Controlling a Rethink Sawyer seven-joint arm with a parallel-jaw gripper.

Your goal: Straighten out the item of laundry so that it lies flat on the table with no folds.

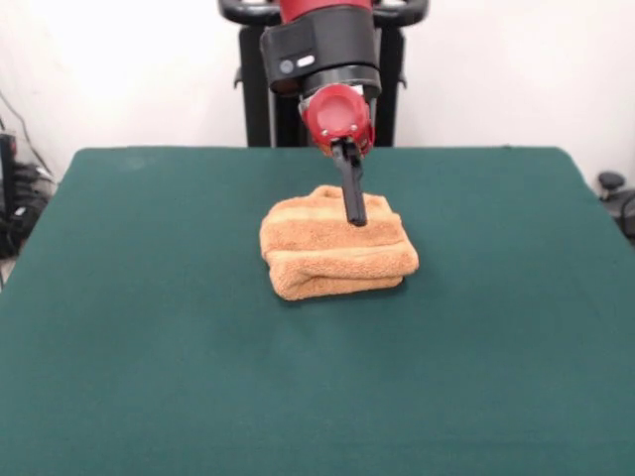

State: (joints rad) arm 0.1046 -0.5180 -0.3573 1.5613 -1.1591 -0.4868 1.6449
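Observation:
The orange-tan towel lies folded into a thick bundle of several layers near the middle of the dark green table. Paler woven bands run across its top. The red and black arm comes down from the top of the picture. My gripper shows as one narrow black bar, its jaws open. Its tip hangs above the towel, and the gripper holds nothing. The towel rests on the table and is not lifted.
The robot's black pedestal stands behind the table's far edge. Cables and dark equipment sit off the table's left side, and a small black object sits off its right side. Green felt surrounds the towel on all sides.

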